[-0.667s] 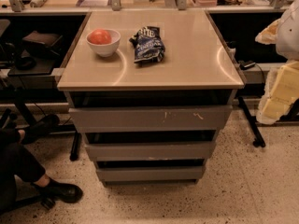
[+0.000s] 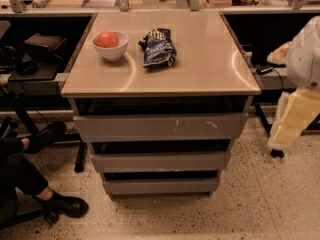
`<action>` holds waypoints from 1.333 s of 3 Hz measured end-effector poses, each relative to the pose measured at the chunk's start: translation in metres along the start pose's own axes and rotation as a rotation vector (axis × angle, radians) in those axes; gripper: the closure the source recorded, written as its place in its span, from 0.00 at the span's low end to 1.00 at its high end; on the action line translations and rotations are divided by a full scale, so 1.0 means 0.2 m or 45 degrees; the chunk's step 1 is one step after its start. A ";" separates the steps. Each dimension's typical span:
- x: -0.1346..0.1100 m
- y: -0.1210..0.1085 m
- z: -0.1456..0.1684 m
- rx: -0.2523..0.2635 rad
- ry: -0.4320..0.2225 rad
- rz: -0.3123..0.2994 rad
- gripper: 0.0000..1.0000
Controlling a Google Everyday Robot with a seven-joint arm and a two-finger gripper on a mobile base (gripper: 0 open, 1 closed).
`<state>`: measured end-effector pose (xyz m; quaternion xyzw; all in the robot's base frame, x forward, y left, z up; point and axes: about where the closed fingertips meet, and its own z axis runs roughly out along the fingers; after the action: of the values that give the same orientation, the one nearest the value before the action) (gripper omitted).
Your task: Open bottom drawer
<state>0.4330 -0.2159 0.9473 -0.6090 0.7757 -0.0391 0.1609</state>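
The bottom drawer (image 2: 161,186) is the narrowest grey front, lowest on the cabinet, just above the floor. It looks closed, with a dark gap above it. Above it are the mid-width drawer front (image 2: 160,162) and the widest front with pale scratch marks (image 2: 161,127). My gripper (image 2: 294,120) is the pale yellow part hanging at the right edge, below the white arm (image 2: 306,59). It is to the right of the cabinet, level with the top drawer, and touches nothing.
The beige cabinet top (image 2: 200,64) holds a white bowl (image 2: 110,48) with a red fruit and a dark crumpled snack bag (image 2: 157,48). A person's black shoe (image 2: 62,204) and leg are on the speckled floor at the lower left. Dark desks stand on both sides.
The arm and gripper at the right edge have dropped a little lower. The drawers, bowl and bag have not moved.
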 end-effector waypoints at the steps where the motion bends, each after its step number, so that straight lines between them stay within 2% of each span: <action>1: 0.05 0.17 0.32 -0.044 -0.072 -0.073 0.00; 2: 0.12 0.39 0.82 -0.162 -0.158 -0.115 0.00; 3: 0.20 0.69 1.45 -0.332 -0.177 -0.134 0.00; 4: 0.26 0.88 1.69 -0.412 -0.199 -0.119 0.00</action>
<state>0.3596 -0.1748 0.5720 -0.6636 0.7278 0.1261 0.1188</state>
